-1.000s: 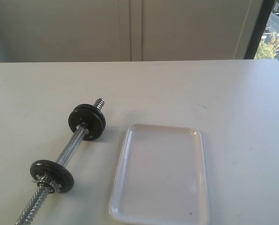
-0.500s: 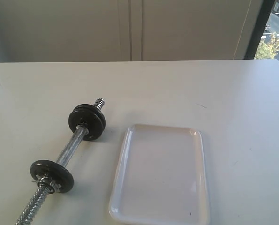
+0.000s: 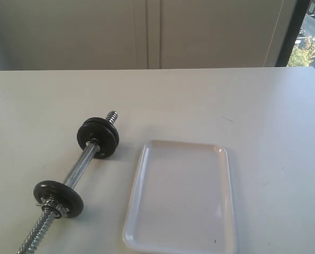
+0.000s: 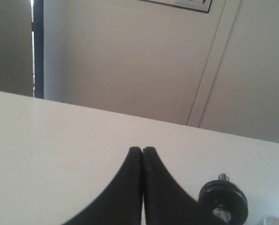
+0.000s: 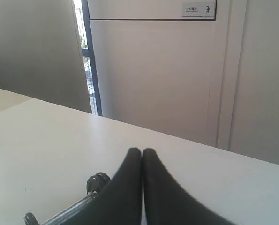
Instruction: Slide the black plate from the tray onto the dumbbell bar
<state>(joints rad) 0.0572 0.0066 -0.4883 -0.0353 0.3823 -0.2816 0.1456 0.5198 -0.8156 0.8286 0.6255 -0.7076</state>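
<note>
The white tray (image 3: 142, 159) lies on the table with no disc in it. Left of it the chrome dumbbell bar (image 3: 81, 163) lies at a slant. A pair of black plates (image 3: 98, 137) sits on its far threaded end, and a single black plate (image 3: 58, 197) with the star nut (image 3: 55, 208) sits near its close end. Neither gripper shows in the exterior view. My left gripper (image 4: 142, 150) is shut and holds nothing, with the paired plates (image 4: 222, 198) beside it. My right gripper (image 5: 141, 151) is shut and holds nothing, beside the bar (image 5: 69, 212).
The white table (image 3: 252, 106) runs back to a pale wall with panel seams. A window (image 3: 308, 47) shows at the far right. The bar's close threaded end (image 3: 33, 238) reaches the bottom edge of the exterior view.
</note>
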